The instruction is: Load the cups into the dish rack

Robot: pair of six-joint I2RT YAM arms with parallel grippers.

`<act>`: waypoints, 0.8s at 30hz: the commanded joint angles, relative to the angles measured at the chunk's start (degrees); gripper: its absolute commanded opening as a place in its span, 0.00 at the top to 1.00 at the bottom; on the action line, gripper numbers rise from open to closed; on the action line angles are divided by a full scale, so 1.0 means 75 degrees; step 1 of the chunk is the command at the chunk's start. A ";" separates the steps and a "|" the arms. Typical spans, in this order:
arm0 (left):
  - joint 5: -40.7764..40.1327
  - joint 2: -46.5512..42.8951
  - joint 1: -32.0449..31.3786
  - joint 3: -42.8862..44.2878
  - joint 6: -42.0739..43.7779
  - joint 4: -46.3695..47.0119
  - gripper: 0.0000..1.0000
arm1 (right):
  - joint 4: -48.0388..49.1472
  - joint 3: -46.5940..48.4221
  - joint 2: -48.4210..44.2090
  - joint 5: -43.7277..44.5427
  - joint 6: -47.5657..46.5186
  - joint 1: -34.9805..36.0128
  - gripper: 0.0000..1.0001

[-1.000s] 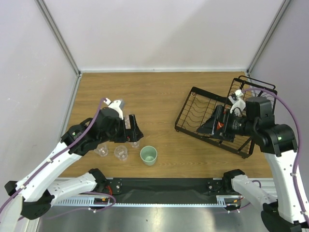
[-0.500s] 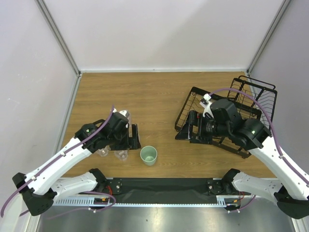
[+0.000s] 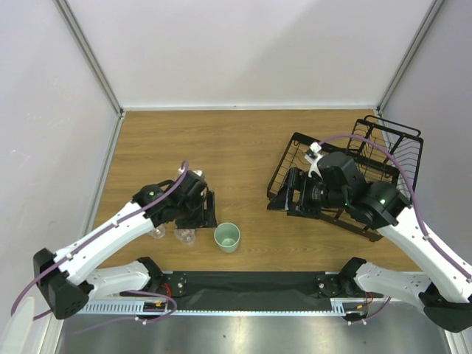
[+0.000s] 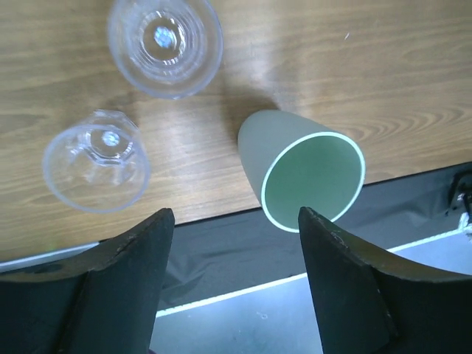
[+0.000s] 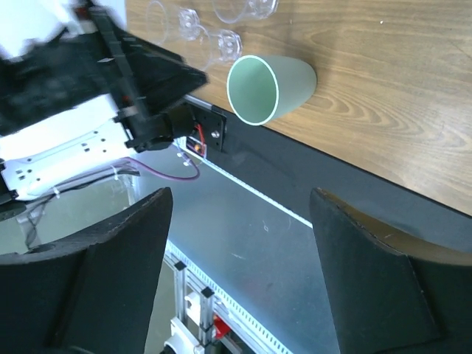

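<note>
**Two spread tools, one mint cup: where this can slip**

The wooden surface carries everything. The dish rack sits at its right side, skewed to the edges, with its taller basket section toward the far right corner. My right arm lies across the low tray, so I cannot tell whether any cup is in there.

My right tool hangs at the rack's near-left corner, its fingers spread with nothing between them. Its camera looks across at the mint-green cup and at my left arm. My left tool hovers just beside that cup, fingers spread too, and empty.

The cup stands upright, mouth up, close to the near edge of the wood and well apart from the rack. The clear tumblers stand just to its left, two of them in my left wrist view.

The biggest risk, as I judge it, is my two arms meeting. Both tools face the same cup, and if both reach for it they will collide over it.

Next, the cup sits off-centre toward one of my left fingers. That finger would touch first and could shove or tip the cup toward the black strip at the edge.

Last, the tumblers are light and slick, and they stand right by my left tool. A careless sweep would scatter them, and a hard pinch could squirt one out.
</note>
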 commanded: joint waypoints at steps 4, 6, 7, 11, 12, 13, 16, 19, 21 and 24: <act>-0.0490 -0.1649 0.0336 0.0638 0.0322 -0.0026 0.25 | 0.0601 0.0353 0.1243 0.0569 -0.0253 0.0828 0.20; -0.0490 -0.2095 0.0383 0.0720 0.0310 -0.0013 0.23 | 0.0427 0.0552 0.1781 0.1048 -0.0371 0.1297 0.21; -0.0525 -0.2224 0.0383 0.0825 0.0252 -0.0071 0.22 | 0.0379 0.0715 0.2237 0.1178 -0.0487 0.1414 0.21; -0.0817 -0.2857 0.0371 0.1037 -0.0041 -0.0294 0.20 | 0.0507 0.0893 0.3247 0.1612 -0.0617 0.1860 0.22; -0.0853 -0.3114 0.0371 0.1049 -0.0122 -0.0318 0.19 | 0.0542 0.0881 0.3400 0.1659 -0.0617 0.1931 0.22; -0.0853 -0.3267 0.0383 0.1002 -0.0262 -0.0318 0.18 | 0.0578 0.0893 0.3575 0.1648 -0.0617 0.1954 0.22; -0.0772 -0.3782 0.0371 0.0839 -0.0625 -0.0365 0.18 | 0.0859 0.0869 0.4103 0.1531 -0.0687 0.1990 0.28; -0.0678 -0.4134 0.0371 0.0698 -0.0861 -0.0365 0.18 | 0.1047 0.0904 0.4514 0.1483 -0.0746 0.2048 0.32; -0.0666 -0.4229 0.0383 0.0697 -0.0932 -0.0412 0.18 | 0.1081 0.0916 0.4818 0.1426 -0.0816 0.2048 0.33; -0.0666 -0.4276 0.0371 0.0744 -0.0955 -0.0424 0.18 | 0.1234 0.0905 0.5099 0.1343 -0.0886 0.2072 0.36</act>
